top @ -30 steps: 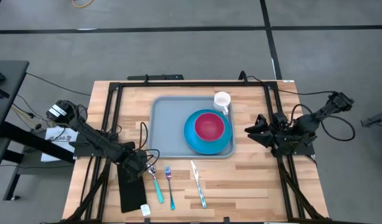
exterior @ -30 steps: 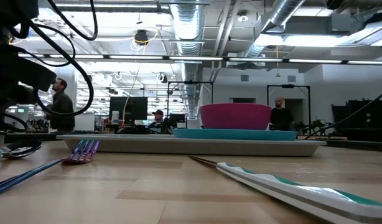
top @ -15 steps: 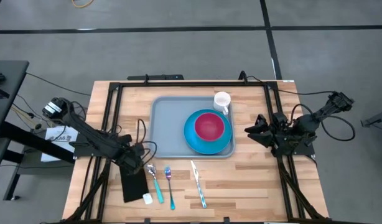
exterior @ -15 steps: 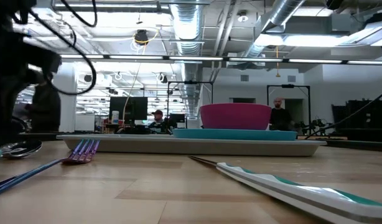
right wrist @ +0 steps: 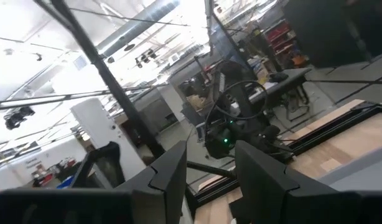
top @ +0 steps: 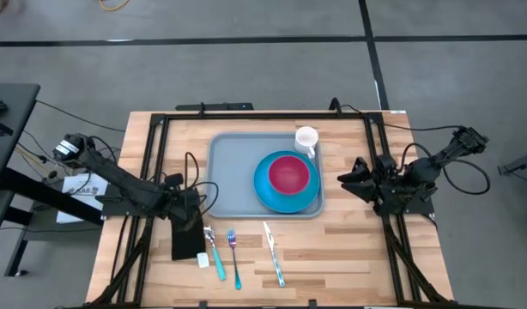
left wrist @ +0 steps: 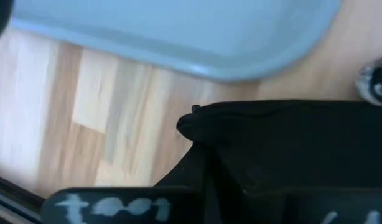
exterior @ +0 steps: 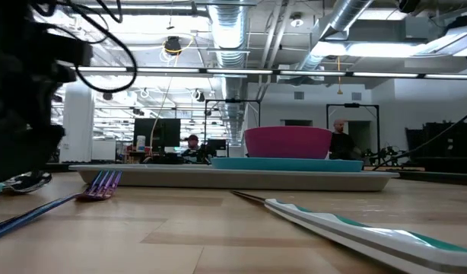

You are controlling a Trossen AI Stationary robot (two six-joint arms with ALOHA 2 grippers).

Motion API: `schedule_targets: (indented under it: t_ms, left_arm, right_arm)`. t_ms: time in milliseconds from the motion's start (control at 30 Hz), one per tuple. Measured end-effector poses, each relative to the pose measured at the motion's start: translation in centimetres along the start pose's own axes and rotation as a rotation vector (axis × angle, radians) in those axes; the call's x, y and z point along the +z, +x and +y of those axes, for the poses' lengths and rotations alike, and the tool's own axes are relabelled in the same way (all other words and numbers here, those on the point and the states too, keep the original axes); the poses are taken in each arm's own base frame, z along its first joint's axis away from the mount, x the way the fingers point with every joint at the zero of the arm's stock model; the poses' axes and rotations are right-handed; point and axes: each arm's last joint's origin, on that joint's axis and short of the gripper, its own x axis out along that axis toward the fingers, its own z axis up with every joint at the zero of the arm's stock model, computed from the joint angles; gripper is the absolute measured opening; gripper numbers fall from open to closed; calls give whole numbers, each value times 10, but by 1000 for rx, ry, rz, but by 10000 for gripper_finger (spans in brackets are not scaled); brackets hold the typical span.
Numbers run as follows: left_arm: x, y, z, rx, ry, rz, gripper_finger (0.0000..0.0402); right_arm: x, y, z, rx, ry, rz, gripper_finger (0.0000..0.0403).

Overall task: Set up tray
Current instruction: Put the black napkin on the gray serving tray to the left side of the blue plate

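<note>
Grey-blue, the tray (top: 238, 172) lies just beyond the left claw (top: 191, 215), which pinches a black napkin (top: 188, 240); the right claw (top: 349, 178) waits beside the tray's other end, fingers spread. Its own wrist view shows the napkin (left wrist: 290, 143) near the tray's rim (left wrist: 197, 62).

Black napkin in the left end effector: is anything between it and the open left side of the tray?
Nothing visible. The left end effector is shut on the black napkin, just off the tray at its near-left corner. The tray's left half is bare; the blue plate, pink bowl and white cup sit on its right side.
</note>
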Motion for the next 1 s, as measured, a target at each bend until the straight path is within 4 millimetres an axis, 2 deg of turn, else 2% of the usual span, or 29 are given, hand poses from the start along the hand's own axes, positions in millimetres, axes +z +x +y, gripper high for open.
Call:
schedule_targets:
  t_ms: [400, 567, 700, 1000]
  left_arm:
    - [29, 12, 22, 37, 87, -87, 0]
    - [38, 17, 35, 58, 48, -98, 0]
    - [51, 19, 41, 37, 35, -177, 0]
    - [77, 45, 52, 20, -16, -193, 0]
  right_arm:
    - [1, 0, -1, -25, 18, -14, 127]
    - [1, 0, -1, -39, 19, -21, 127]
    - [1, 0, -1, -46, 26, -25, 127]
    - [1, 0, -1, -49, 54, -28, 127]
